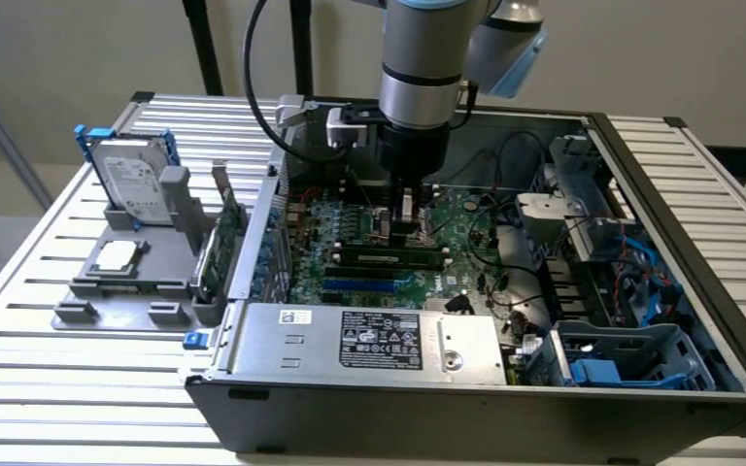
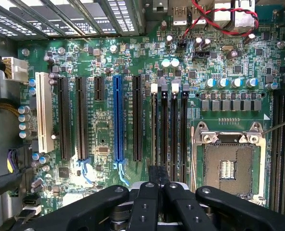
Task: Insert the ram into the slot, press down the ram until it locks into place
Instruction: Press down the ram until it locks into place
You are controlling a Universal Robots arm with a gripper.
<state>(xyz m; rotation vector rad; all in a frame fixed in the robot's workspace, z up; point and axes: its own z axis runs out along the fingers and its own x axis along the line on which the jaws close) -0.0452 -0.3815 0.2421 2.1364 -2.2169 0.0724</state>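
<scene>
Green ram [image 1: 387,258]: I see it lying along the slot [image 2: 159,130] inside the case.
Gripper [image 2: 153,185]: fingers clenched on a thin dark edge, I judge the ram's.
Handling: light, stiff, fragile; I'd hold the bare top edge only.

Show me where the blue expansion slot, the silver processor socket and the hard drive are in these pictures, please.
blue expansion slot [image 2: 118,118], wrist view, middle of its long blue body.
silver processor socket [image 2: 228,168], wrist view, centre of the pin field.
hard drive [image 1: 133,180], exterior view, its labelled face.
</scene>
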